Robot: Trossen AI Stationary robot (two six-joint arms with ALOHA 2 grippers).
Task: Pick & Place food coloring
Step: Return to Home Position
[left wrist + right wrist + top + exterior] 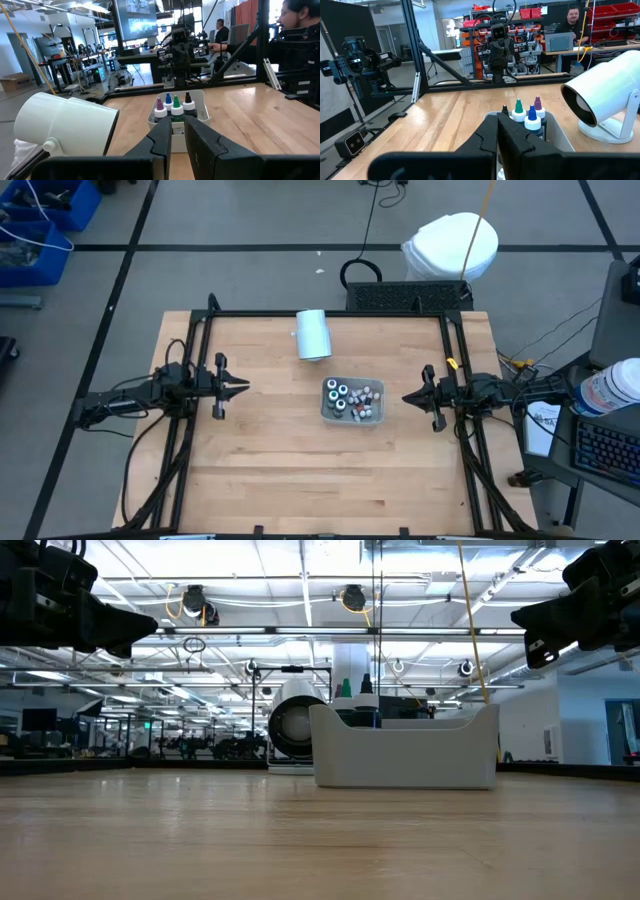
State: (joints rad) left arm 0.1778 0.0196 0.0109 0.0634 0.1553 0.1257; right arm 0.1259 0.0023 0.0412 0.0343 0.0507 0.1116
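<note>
The food coloring bottles (pixel 350 396) stand upright together in a grey tray (pixel 352 423) at the table's middle. Dark ones with coloured tips show in the left wrist view (pixel 175 107) and the right wrist view (pixel 527 117). My left gripper (pixel 245 387) hovers to the tray's left, pointing at it, fingers narrowly open (pixel 179 140). My right gripper (pixel 405 396) hovers just right of the tray, fingers shut (pixel 499 132). Both are held above the table in the low view, touching nothing.
A large white lamp stands on its round base toward the far edge, left of and beyond the tray (pixel 405 755). A black frame runs along the table's left, right and far sides. People sit in the room beyond the table (pixel 575 17).
</note>
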